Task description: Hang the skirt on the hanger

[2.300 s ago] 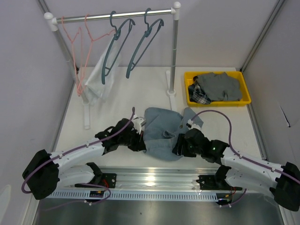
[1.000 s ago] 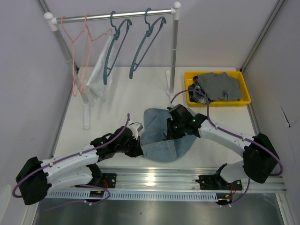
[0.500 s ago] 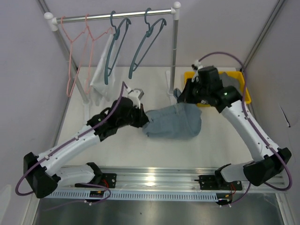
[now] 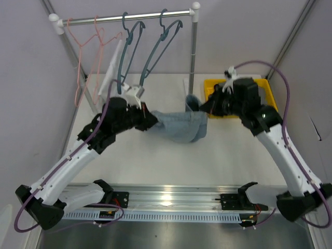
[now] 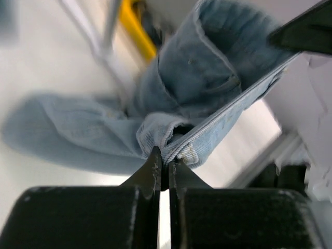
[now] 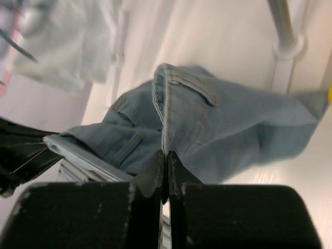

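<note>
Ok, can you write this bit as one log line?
left gripper: shut on skirt | right gripper: shut on skirt | skirt: stretched between them | hanger: on rail, no skirt yet

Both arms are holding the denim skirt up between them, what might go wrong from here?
Both the left gripper and right gripper pinch only a thin edge of the skirt, so the denim may slip out.
The skirt's right end hangs close to the rack post and might snag there.
With both grippers occupied, neither can steady a teal hanger.
</note>
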Controlling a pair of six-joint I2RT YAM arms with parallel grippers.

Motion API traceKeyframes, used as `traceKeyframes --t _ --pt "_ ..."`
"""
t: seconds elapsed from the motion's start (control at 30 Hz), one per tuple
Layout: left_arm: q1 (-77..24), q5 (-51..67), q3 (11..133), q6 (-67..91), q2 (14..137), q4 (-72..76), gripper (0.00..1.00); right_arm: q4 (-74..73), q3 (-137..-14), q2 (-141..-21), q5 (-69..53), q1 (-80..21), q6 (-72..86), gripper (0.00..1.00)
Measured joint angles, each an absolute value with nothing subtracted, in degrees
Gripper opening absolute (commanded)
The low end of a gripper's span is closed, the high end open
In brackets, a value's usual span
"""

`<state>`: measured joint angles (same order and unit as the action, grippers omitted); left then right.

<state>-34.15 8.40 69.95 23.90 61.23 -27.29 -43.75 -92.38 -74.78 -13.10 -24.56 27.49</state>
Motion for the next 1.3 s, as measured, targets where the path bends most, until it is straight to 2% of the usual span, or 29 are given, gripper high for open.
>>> traceKeyframes --t 0.2,0.27,0.3,0.37,0.4,0.43,0.5,0.53,0.67,0.8,0.97,1.3 --pt "-38.26 16.01 39.68 33.21 50.13 -22.92 0.00 -37.80 -51.13 -50.78 -12.95 -30.35 38.26 0.00" --pt "-39.00 17.78 32.47 36.86 47.53 -21.63 0.03 -35.83 -41.60 -45.74 -12.95 -33.08 42.68 0.12" --pt "-39.38 18.11 29.87 38.19 46.44 -21.52 0.17 -35.46 -37.32 -43.46 -12.71 -34.44 45.01 0.26" --pt "-39.48 15.94 26.50 39.57 44.69 -22.90 0.30 -37.26 -33.54 -40.56 -9.43 -35.29 47.07 0.40" --pt "-39.13 14.11 25.19 40.29 43.94 -24.21 0.41 -39.11 -32.38 -39.13 -7.05 -35.53 47.83 0.47" --pt "-38.92 12.78 24.27 40.73 43.46 -25.28 0.47 -40.91 -31.81 -38.02 -5.02 -35.70 48.38 0.55" --pt "-39.16 11.46 23.57 41.76 42.76 -26.98 0.61 -43.35 -31.86 -36.75 -2.13 -36.16 48.80 0.61" --pt "-39.72 11.07 23.57 42.11 42.17 -27.33 0.63 -44.58 -32.21 -36.18 -0.64 -36.36 48.95 0.64" --pt "-41.80 10.44 24.67 42.74 38.54 -29.02 0.65 -49.65 -36.71 -36.23 4.14 -36.60 48.25 0.66" --pt "-42.13 8.84 29.74 42.54 37.30 -32.47 0.65 -49.89 -41.39 -38.92 6.87 -36.60 46.50 0.60" --pt "-42.15 7.70 34.72 42.46 36.84 -34.59 0.64 -49.17 -41.15 -42.17 7.01 -36.69 44.99 0.57" --pt "-44.99 8.03 29.45 44.45 42.11 -35.33 0.66 -47.68 -38.13 -45.34 5.48 -40.49 44.38 0.61"
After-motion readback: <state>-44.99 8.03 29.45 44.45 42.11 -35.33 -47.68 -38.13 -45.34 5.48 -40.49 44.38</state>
